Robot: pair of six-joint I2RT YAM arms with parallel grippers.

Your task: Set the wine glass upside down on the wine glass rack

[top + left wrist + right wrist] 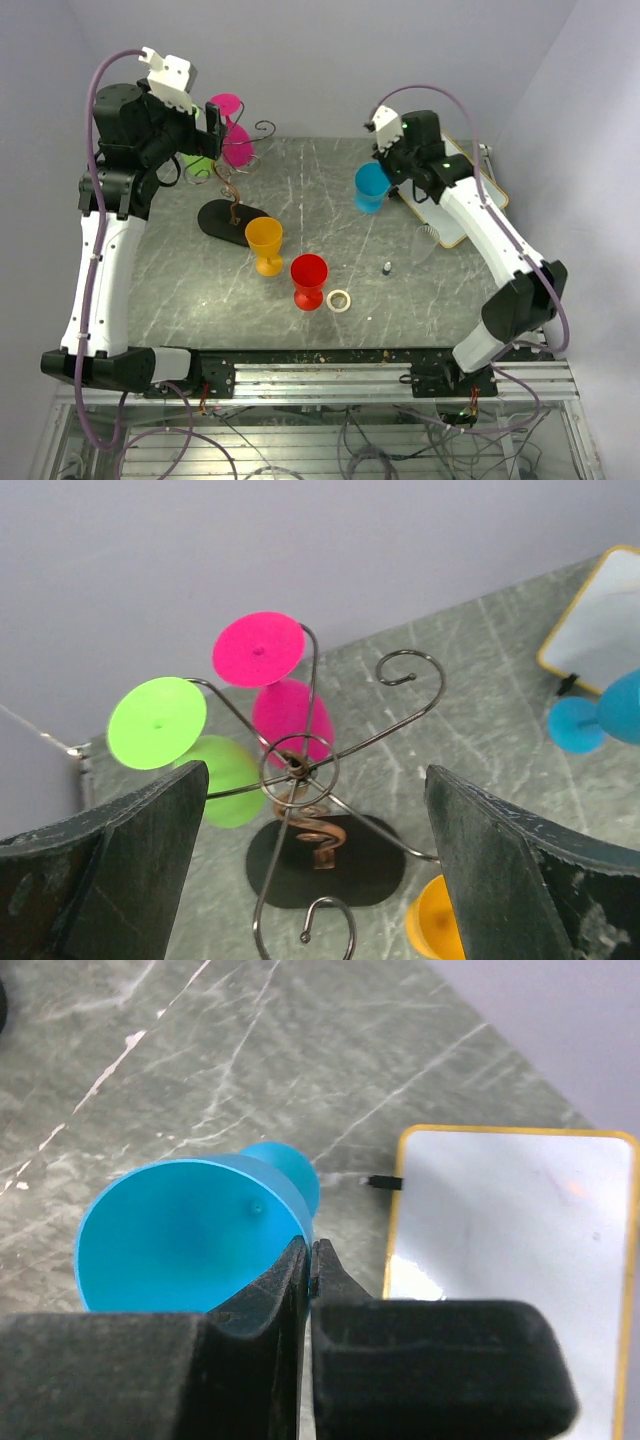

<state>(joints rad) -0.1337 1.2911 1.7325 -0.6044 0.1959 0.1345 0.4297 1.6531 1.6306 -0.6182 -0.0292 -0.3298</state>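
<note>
While our right pincer (pixel 310 1257) pinches the blue wine glass (pixel 180 1235), our left pincer (pixel 312 780) stands wide open over the rack (pixel 345 870).

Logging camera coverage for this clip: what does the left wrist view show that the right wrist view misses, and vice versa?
Only left wrist: the wine glass rack with the pink glass and green glass hanging upside down on it, part of the orange glass, and the open left end effector. Only right wrist: the right end effector shut on the rim of the blue glass, seen into its bowl. Both: that blue glass, the yellow-edged white board and the grey marbled table.
</note>
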